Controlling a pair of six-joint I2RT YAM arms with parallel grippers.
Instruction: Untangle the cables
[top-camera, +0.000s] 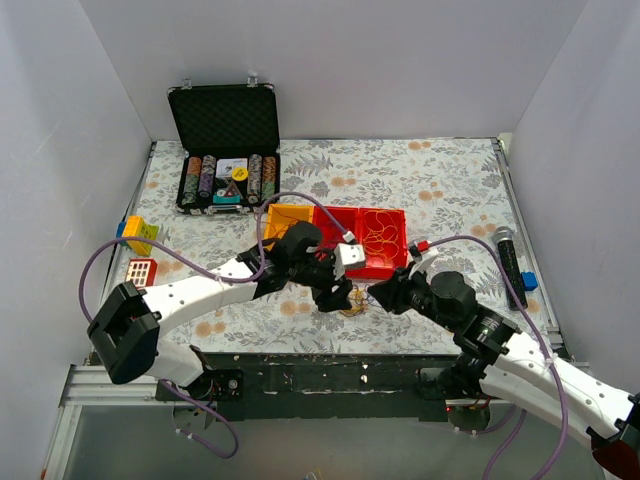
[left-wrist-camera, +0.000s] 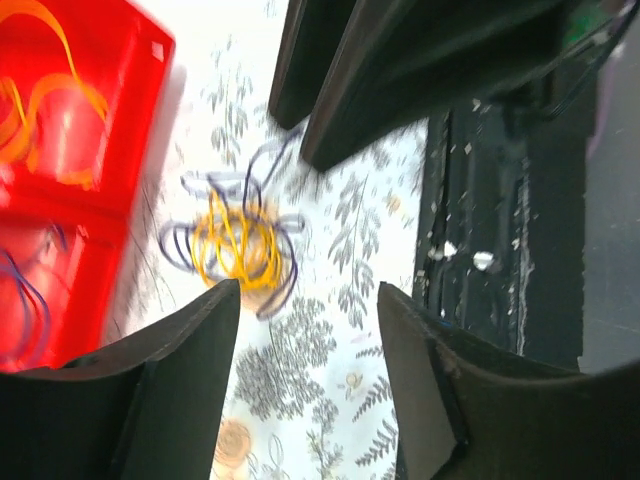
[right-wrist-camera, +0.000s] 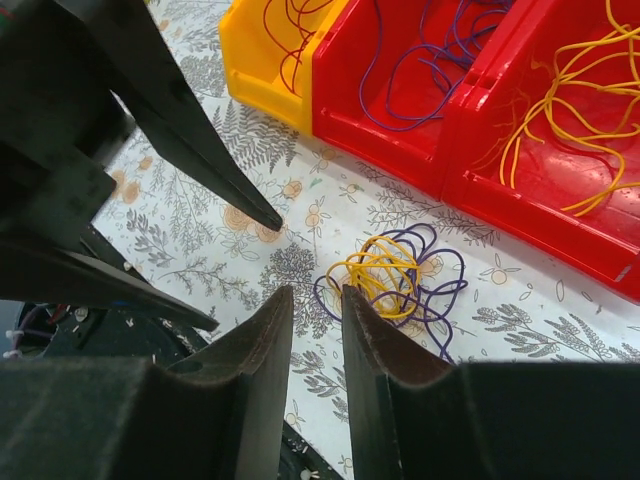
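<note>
The cables (right-wrist-camera: 390, 280) are lying in a small messy ball on the surface (top-camera: 420, 180), close to its near edge and about halfway along it. Yellow loops are sitting in the middle, and purple loops are going round and through them. Just behind the ball, three bins are standing in a row. A yellow bin (right-wrist-camera: 262, 90) is holding red wires, a red bin (right-wrist-camera: 380, 140) is holding purple wires, and a second red bin (right-wrist-camera: 540, 210) is holding yellow wires. I think each colour is getting its own bin, so this ball is waiting to be pulled apart.

The left hand (left-wrist-camera: 308, 295) is hanging just above the ball, with its fingers spread and nothing between them. The right hand (right-wrist-camera: 316, 295) is reaching in nearly level just beside the ball, with its fingers a little apart and gripping nothing. Both arms are reaching in from the near edge and bending down, so the two hands are nearly meeting over the ball.
</note>
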